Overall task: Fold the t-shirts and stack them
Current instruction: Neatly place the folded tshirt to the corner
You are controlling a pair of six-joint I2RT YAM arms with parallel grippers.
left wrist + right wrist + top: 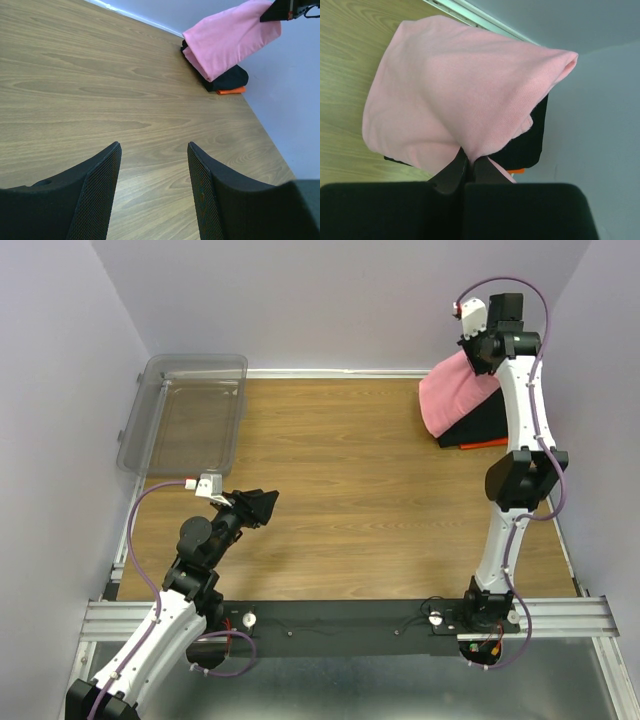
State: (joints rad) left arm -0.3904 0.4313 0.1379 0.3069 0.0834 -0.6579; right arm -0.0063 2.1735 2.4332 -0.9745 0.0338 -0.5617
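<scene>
Left gripper [154, 148]: spread and holding nothing, low over the near-left desk [350, 500], fingers aimed across the wood toward the far-right corner.
Left arm: folded at the elbow close to its base, well apart from every shirt.
Bin [190, 410]: far-left corner, nothing to be seen in it, not touched by either arm.
Right arm: stretched almost full length from its base to the far-right corner, wrist high and turned down over the pile.
Right gripper [469, 163]: pressed together, pinching a fold at the edge of the pink shirt [460, 95].
Pink shirt: far-right corner, hanging from the pinch and draping slantwise, its low end resting on the black shirt [485, 425].
Long axis: slopes from the raised end by the right wall down toward the desk's middle.
Pile: black shirt lies on the orange shirt [482, 444], touching; only an orange strip shows at the near edge.
Turning relation: the pile sits right below the held pink shirt, so the right arm is by far the nearer.
Likely next need: lower the raised end flat onto the black shirt, then let go.
</scene>
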